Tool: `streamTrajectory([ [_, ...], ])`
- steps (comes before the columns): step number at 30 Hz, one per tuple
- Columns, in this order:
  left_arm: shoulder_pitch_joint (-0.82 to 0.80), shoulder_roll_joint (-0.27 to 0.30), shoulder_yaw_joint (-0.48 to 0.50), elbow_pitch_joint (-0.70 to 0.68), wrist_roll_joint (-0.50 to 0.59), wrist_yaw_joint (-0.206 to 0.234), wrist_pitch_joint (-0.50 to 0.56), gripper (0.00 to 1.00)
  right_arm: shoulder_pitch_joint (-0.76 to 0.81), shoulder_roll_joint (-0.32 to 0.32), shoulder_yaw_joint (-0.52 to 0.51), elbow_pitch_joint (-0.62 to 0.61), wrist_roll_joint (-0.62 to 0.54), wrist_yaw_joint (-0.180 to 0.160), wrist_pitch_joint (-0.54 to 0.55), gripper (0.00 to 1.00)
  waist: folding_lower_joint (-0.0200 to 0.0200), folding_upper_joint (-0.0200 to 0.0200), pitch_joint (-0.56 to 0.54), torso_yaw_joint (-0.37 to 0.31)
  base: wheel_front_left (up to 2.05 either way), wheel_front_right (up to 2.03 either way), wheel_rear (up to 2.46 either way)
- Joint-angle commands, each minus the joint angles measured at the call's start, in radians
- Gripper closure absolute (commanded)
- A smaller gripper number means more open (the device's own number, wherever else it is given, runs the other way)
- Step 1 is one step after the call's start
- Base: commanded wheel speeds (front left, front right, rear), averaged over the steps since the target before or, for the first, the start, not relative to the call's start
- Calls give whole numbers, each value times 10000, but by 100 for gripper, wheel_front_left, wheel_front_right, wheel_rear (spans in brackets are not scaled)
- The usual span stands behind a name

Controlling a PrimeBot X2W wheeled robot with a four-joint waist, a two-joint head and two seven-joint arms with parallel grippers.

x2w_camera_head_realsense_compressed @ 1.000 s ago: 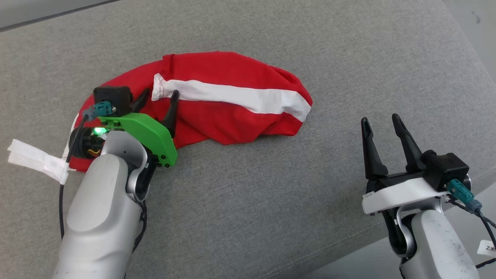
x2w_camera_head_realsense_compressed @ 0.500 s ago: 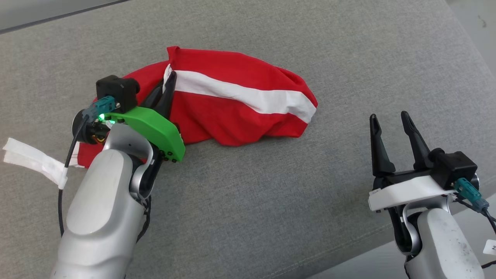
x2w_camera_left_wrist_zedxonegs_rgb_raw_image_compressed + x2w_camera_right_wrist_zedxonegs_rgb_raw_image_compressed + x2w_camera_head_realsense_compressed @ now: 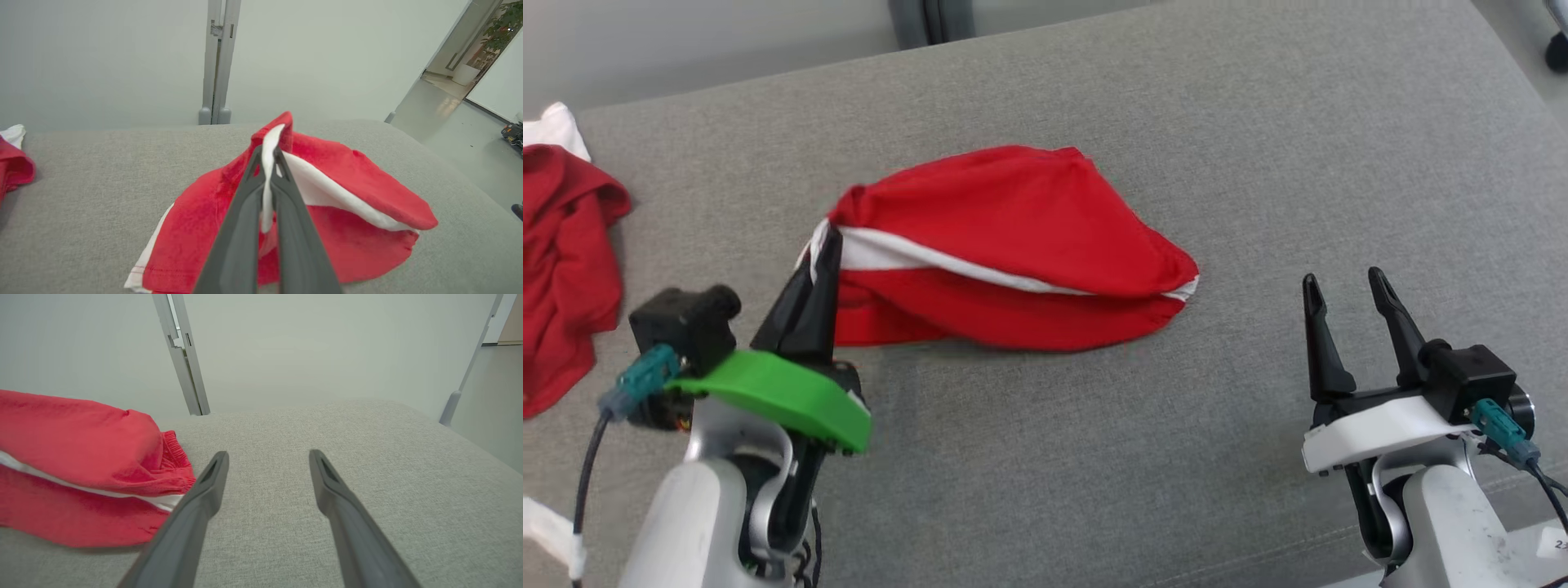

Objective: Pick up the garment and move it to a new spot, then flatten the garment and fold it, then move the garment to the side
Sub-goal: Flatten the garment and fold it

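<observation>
Broadly, a grey fabric-covered surface [image 3: 1094, 457] spans the head view, with a pale wall [image 3: 122, 61] rising behind it. The red garment [image 3: 1013, 220] sits near the middle of that surface, bunched into a mound. Most of it rests on the fabric, while its left end is drawn up into a peak. A second red cloth [image 3: 564, 261] lies crumpled at the far left edge, well apart from the garment. The left gripper [image 3: 825, 241] is clamped on the garment's raised end. The left wrist view shows its two dark fingers [image 3: 241, 228] pressed together with the garment's white stripe [image 3: 267, 163] pinched between them. The right gripper [image 3: 1343, 278] hovers to the right of the garment, near but not touching it, its fingers spread apart with nothing between them.
</observation>
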Motion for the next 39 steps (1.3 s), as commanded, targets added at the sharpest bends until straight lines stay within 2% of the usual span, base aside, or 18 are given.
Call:
streamTrajectory([
  [1, 525, 47, 131, -113, -181, 128, 23, 100, 185, -28, -7, 46, -63, -10, -3, 0, 0, 0, -387, 414, 0, 0, 0],
  [9, 2522, -288, 553, 182, -783, 590, -481, 100, 331, -27, 42, 98, -270, -10, -3, 0, 0, 0, -528, 675, 0, 0, 0],
  [13, 2830, -451, 613, 980, -971, 556, -663, 100, 362, -27, 91, 143, -341, -10, -3, 0, 0, 0, -554, 723, 0, 0, 0],
  [18, 2452, -610, 635, 2216, -1111, 393, -1029, 98, 387, -27, 189, 197, -368, -10, -3, 0, 0, 0, -602, 705, 0, 0, 0],
  [19, 2376, -624, 656, 2430, -1100, 356, -1132, 86, 394, -27, 209, 209, -369, -10, -3, 0, 0, 0, -613, 691, 0, 0, 0],
  [20, 2301, -653, 686, 2638, -1099, 325, -1267, 60, 401, -28, 230, 218, -372, -10, -3, 0, 0, 0, -622, 678, 0, 0, 0],
  [21, 2213, -670, 707, 2884, -1073, 309, -1445, 49, 408, -27, 255, 226, -368, -10, -3, 0, 0, 0, -635, 660, 0, 0, 0],
  [22, 2135, -681, 704, 3110, -995, 270, -1630, 0, 421, -27, 274, 238, -374, -10, -3, 0, 0, 0, -654, 647, 0, 0, 0],
  [30, 1749, -730, 622, 4025, -630, 70, -2953, 0, 560, -27, 276, 335, -447, -10, -3, 0, 0, 0, -974, 673, 0, 0, 0],
  [39, 1640, -752, 521, 3771, 101, -26, -3726, 0, 519, -27, 337, 84, -483, -10, -3, 0, 0, 0, -1464, 869, 0, 0, 0],
])
